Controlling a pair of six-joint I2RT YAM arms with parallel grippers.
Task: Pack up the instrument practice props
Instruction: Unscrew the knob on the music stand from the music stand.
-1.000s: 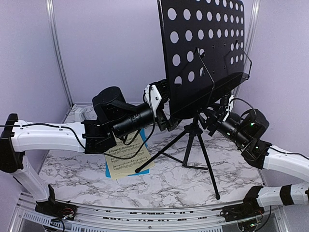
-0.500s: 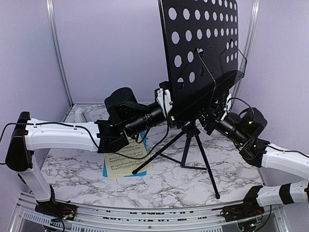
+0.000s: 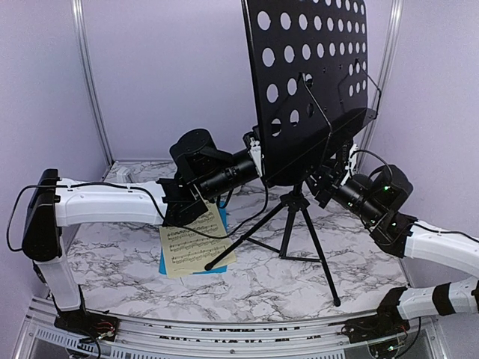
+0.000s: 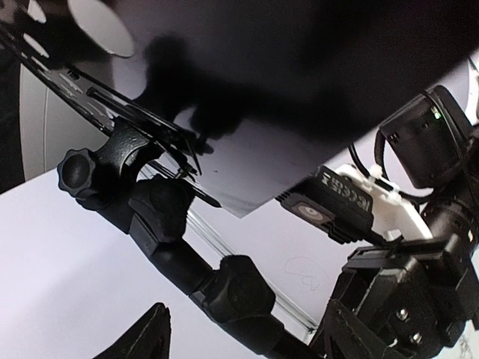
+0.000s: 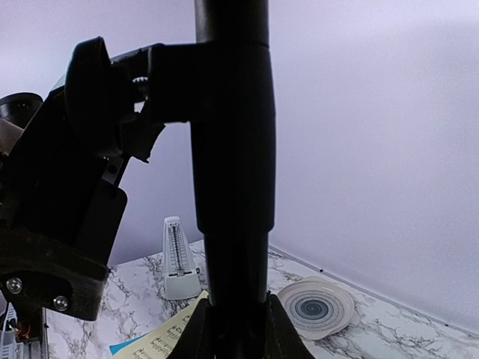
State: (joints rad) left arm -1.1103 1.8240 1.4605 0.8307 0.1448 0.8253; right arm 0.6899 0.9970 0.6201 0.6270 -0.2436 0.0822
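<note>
Black hole-punched metal music stand (image 3: 296,149), one only, stands on its three thin tripod legs (image 3: 322,247) on the white marble-patterned table (image 3: 262,284), its desk tilted and rising above both grippers. The right gripper (image 5: 238,336) is at the stand's upright post, just under the desk, and its two fingers (image 5: 198,333) press against the post from either side, closed on it. The left gripper (image 4: 239,340) is behind the desk's lower edge, facing the right one across the post. Its jaws are spread wide with nothing between them but the post passing through; whether either finger (image 4: 153,336) touches the post cannot be told. Above the left gripper, three rounded black clamp knobs (image 4: 161,209) sit along the post below the desk. Two sheet-music pages lie flat on the table below and behind the left gripper, under its forearm: one yellow page (image 3: 196,243) printed with staves lies on top of one blue page (image 3: 166,263), which shows only at the edges. From the right wrist, one small white pyramid metronome (image 5: 177,258) stands upright beyond the post to the left, by the wall, near the yellow page's far corner. One round white dish with a dark spiral (image 5: 316,307) lies beyond the post to the right.
</note>
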